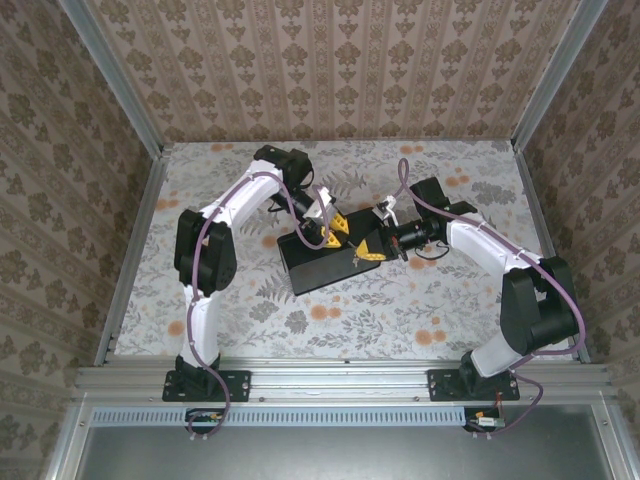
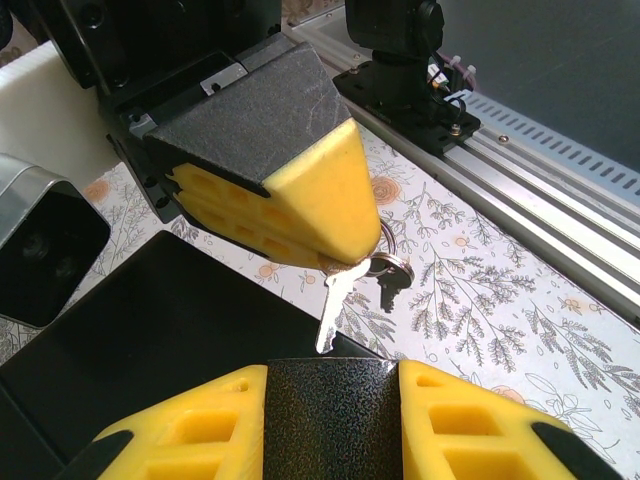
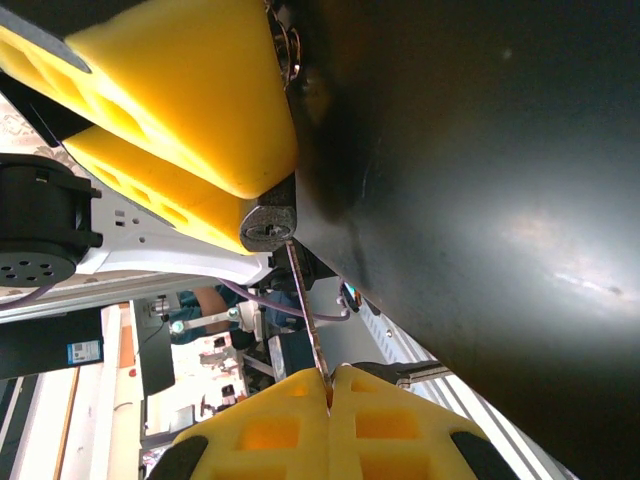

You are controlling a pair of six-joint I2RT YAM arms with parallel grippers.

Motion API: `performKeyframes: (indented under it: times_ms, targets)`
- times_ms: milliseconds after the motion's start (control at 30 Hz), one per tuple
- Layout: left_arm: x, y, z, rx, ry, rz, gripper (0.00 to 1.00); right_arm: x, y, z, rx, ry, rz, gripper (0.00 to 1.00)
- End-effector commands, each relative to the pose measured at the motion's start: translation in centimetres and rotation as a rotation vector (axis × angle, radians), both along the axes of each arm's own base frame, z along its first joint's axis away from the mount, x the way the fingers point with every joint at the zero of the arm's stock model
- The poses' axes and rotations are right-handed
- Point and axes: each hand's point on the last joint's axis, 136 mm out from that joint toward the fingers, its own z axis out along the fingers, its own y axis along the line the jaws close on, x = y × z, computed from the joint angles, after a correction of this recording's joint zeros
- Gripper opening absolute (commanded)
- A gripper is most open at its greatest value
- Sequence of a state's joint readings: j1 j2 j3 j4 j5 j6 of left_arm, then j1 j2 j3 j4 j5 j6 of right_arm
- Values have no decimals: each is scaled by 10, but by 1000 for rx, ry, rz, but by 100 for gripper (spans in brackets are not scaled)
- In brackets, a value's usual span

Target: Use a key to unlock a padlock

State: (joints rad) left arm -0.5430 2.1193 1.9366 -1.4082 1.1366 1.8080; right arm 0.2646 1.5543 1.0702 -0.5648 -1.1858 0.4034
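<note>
Progress: both pick-ups look done. You have lock and key each in an arm, brought together above the black box [image 1: 318,270].
Left gripper [image 1: 335,232]: clamped on the padlock [image 2: 330,425], a dark speckled block wedged between the yellow fingers, its end face turned toward the other arm.
Right gripper [image 3: 328,385]: pressed together on the head of the key [image 2: 333,305], with the blade sticking out toward the padlock.
Key tip: it sits at the padlock's end face in both wrist views. You cannot tell whether it only touches or has just entered the keyway. Most of the blade shows bare, so judge it not seated.
Shackle: hidden behind the fingers, so locked or sprung cannot be told.
Left to do: seat the blade fully, turn it, and check that the shackle releases. By that reckoning the task is roughly halfway.
Key ring [image 2: 388,268]: hangs off the key head beside the right finger, with something small and dark dangling from it. It lies off the insertion line but is free to swing.
Box clearance: the box's dark surface lies close alongside the key in the right wrist view. Expect little room on that side.
Table [image 1: 430,310]: floral print, with the aluminium rail [image 2: 540,190] along the near edge, well apart from the work.
Risk: the blade is thin and held at one end. A slight angle error could make it skate off the face, or twist the padlock in the soft fingers.
</note>
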Motion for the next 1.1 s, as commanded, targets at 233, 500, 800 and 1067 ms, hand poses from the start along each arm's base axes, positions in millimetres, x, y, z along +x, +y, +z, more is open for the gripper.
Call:
performKeyframes:
  times_ms: [233,500,800,1067]
  targets:
    - [-10,-1,25,-35,-59,-3,20,4,7,13,23,-25,15,0]
    - [-10,-2,24,-30,-76,5,21,2,8,8,11,-10,21,0]
    - [-13,-2,24,-33,-81,-5,21,5,8,5,7,-3,19,0]
    - [-17,-1,23,-22,-100,-20,20,8,9,5,9,-3,16,0]
